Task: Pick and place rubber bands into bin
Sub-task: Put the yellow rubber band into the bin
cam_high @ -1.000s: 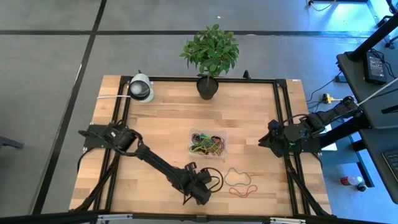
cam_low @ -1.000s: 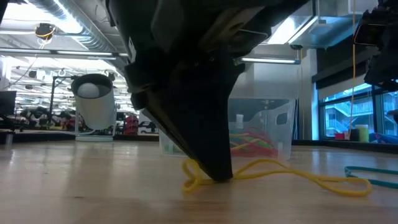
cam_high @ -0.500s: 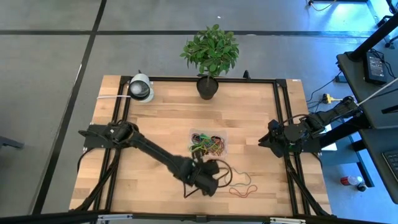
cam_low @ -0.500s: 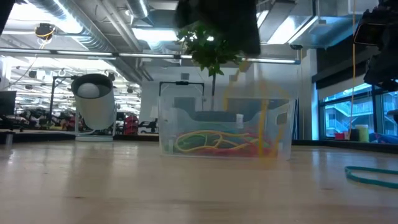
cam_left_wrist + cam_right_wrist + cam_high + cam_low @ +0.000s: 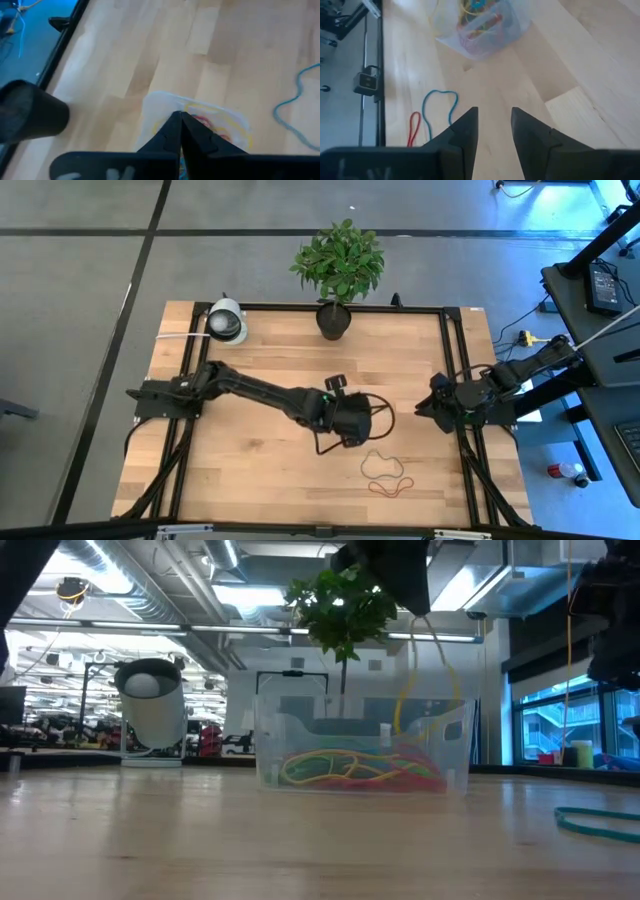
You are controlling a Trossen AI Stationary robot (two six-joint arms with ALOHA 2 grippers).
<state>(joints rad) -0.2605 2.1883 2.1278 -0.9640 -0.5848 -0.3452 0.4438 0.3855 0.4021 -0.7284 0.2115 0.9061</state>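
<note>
The bin (image 5: 362, 745) is a clear tray at the table's middle, with several coloured rubber bands (image 5: 350, 768) lying in it. My left gripper (image 5: 408, 595) hangs above it, shut on a yellow rubber band (image 5: 415, 670). In the high view the left gripper (image 5: 350, 420) hides most of the bin. A blue-green band (image 5: 380, 463) and a red band (image 5: 392, 487) lie flat on the wood nearer the front edge. My right gripper (image 5: 494, 125) waits open at the right side of the table (image 5: 425, 405), holding nothing. My left gripper pinches the top of the yellow band's loop (image 5: 410, 622) between its two shut fingers, which come from above and slant down. The band hangs slack below the fingers, clear of the table. Its lower part (image 5: 400, 720) reaches down within the bin's outline.
A potted plant (image 5: 337, 265) stands at the far edge behind the bin, its dark pot (image 5: 30, 117) showing in the left wrist view. A white round lamp (image 5: 227, 322) sits at the far left corner. Bare wood lies left of the bin.
My left gripper has risen from the table near the front edge and gone toward the far edge and the right, ending above the bin. It has stayed shut. The yellow band, which lay on the wood, has been lifted clear and now hangs over the bin.
</note>
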